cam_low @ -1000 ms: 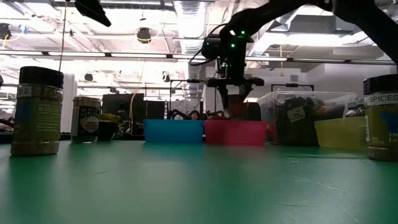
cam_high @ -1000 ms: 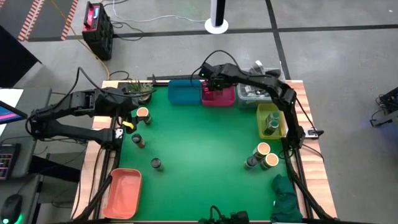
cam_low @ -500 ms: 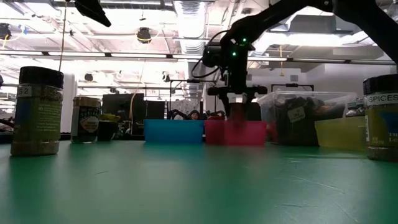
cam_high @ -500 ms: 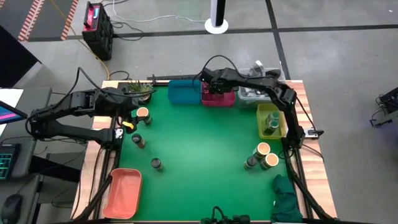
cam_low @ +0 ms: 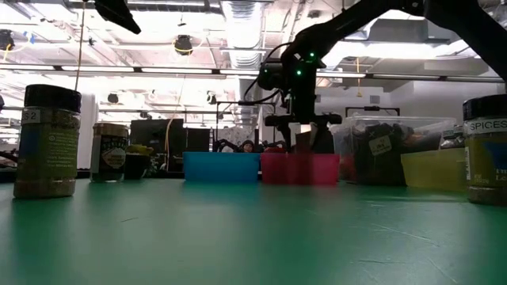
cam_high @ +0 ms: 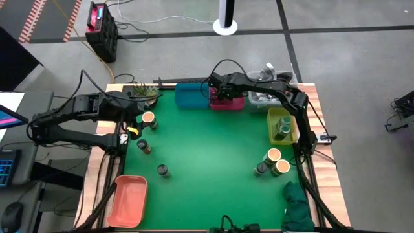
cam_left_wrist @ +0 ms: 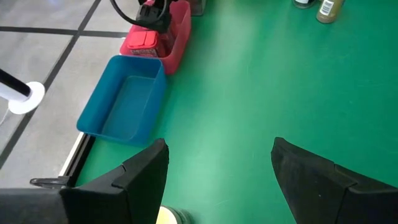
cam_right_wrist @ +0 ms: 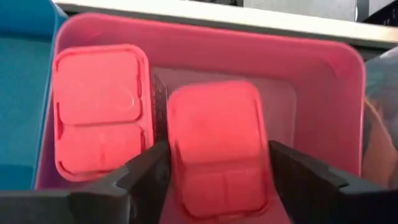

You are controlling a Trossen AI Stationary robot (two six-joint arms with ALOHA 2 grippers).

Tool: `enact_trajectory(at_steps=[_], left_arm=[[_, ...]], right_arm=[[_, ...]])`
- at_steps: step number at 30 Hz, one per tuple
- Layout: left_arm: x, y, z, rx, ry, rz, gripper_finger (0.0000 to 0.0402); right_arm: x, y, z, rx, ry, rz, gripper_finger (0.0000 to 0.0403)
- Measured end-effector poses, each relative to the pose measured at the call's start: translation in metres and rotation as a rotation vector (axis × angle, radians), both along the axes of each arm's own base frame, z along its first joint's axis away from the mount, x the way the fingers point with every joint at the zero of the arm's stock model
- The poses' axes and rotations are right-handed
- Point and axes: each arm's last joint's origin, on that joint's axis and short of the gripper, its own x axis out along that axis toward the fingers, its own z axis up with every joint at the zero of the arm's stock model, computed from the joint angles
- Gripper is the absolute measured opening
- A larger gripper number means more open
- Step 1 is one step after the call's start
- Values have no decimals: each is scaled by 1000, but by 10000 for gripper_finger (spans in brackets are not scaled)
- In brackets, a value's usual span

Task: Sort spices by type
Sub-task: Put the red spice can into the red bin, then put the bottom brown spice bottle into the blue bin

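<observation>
The left pincer (cam_high: 132,111) hangs open at the desk's (cam_high: 207,155) left edge, beside a tan-topped jar (cam_high: 148,118), far from the work. The right pincer (cam_right_wrist: 214,168) sits down in the pink bin (cam_right_wrist: 323,74), its jaws either side of a pink pack (cam_right_wrist: 216,146). Whether they grip or have let go I cannot tell. A second pack (cam_right_wrist: 99,109) stands just beside, so the way out is straight up.

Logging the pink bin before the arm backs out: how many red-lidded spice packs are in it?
2. One red-lidded pack stands at the pink bin's blue-bin end; the other sits beside it, between the right gripper's fingers. Any beneath wouldn't show.
</observation>
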Motion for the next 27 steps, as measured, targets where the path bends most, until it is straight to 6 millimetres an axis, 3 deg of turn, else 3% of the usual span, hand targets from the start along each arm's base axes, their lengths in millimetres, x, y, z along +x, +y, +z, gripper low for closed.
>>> enact_trajectory(at_steps=[6, 14, 17, 21, 27], left_arm=[[-1, 0, -2, -20, 15, 13, 270], [9, 3, -24, -108, 273, 75, 270], [19, 6, -32, -115, 373, 40, 270], [23, 2, -35, -232, 386, -82, 270], [15, 2, -33, -262, 373, -63, 270]], right_arm=[[4, 3, 11, 21, -26, 11, 322], [26, 34, 71, -151, 36, 212, 324], [37, 57, 97, -213, 22, 345, 323], [47, 102, 124, -247, 31, 542, 322], [40, 167, 125, -182, 175, 729, 322]])
